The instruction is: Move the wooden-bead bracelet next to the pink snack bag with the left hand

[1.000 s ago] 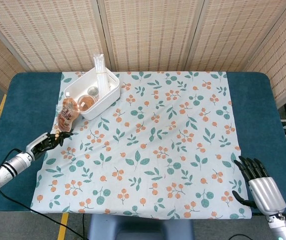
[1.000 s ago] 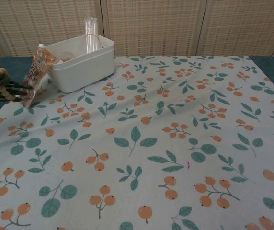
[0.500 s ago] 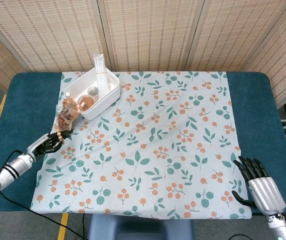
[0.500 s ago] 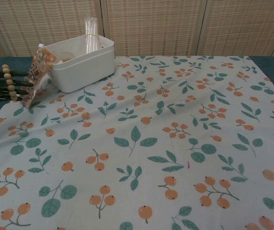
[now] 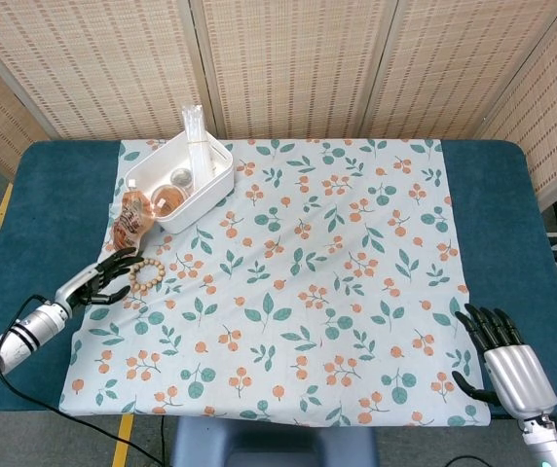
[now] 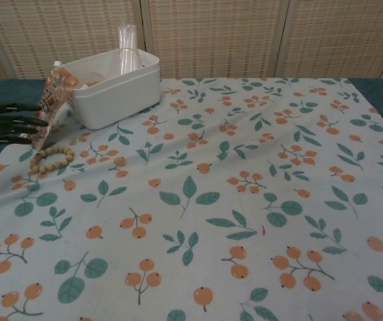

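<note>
Now bracelet (image 5: 147, 274) off the fingers (image 5: 115, 269)

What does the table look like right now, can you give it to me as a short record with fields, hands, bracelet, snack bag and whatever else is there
left hand: open, fingers spread, beside the bracelet, holding nothing
right hand: open, resting at the near right edge of the cloth
wooden-bead bracelet: lying flat on the cloth, just in front of the snack bag
pink snack bag: leaning against the white tub
white tub: far left of the cloth, holds small items and a clear packet
cloth: leaf and fruit print, covers the table
</note>
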### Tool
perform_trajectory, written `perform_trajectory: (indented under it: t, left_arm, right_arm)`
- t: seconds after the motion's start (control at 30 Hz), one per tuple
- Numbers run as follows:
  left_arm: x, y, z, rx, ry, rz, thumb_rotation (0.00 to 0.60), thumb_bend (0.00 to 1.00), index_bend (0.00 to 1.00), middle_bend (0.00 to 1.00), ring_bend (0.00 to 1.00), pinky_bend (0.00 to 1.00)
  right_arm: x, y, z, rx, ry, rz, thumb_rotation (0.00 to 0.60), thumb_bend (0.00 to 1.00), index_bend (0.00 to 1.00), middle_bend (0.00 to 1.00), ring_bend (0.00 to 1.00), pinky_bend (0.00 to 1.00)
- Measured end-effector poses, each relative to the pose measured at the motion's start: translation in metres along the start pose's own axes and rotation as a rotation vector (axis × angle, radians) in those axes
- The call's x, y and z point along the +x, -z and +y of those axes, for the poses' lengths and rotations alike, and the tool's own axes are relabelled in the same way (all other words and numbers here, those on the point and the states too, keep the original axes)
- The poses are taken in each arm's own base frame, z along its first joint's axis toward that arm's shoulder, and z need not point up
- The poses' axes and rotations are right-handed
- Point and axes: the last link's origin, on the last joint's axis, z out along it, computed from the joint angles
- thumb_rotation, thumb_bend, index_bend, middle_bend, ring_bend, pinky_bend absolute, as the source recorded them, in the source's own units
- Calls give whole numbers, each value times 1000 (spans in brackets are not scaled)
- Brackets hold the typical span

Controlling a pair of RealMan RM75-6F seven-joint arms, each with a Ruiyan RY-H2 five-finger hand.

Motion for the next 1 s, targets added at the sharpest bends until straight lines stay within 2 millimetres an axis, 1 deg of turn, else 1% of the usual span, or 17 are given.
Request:
perform_trajectory:
  t: [0.17,0.3,0.43,0.53,0.63,0.7,0.87,1.0]
  left_arm:
    - [-15,0,-9,32,-141,-22,600,433,34,115,0,0]
    - [-22,0,-13,40,-238,-8,600,445,30,115,0,0]
    - [-25,4,-10,19,-354,37,600,454,1,89,0,1]
    - [-27,13,-5,-10,-474,81,600,461,0,59,0,15]
    - [-31,26,-1,-32,-614,135,600,464,0,38,0,17]
    - [-34,38,-3,-38,-710,179,600,464,0,22,0,15]
    - [-47,76,-17,-32,-892,300,600,462,0,11,0,3]
    - [-61,99,-25,-73,-985,388,600,463,0,2,0,0]
  right_arm:
    - [0,0,0,-1,0,-1,451,236,0,0,0,0]
    - [0,0,0,-3,0,-2,450,236,0,0,0,0]
    - [0,0,0,-1,1,-1,450,236,0,0,0,0]
    - [-1,0,-1,2,5,-1,450,236,0,0,0,0]
    - [-1,0,-1,4,8,1,451,236,0,0,0,0]
    - [-1,0,-1,3,10,5,450,236,0,0,0,0]
    - [-3,0,-3,6,16,11,449,236,0,0,0,0]
    - [-4,0,-4,10,15,7,450,236,0,0,0,0]
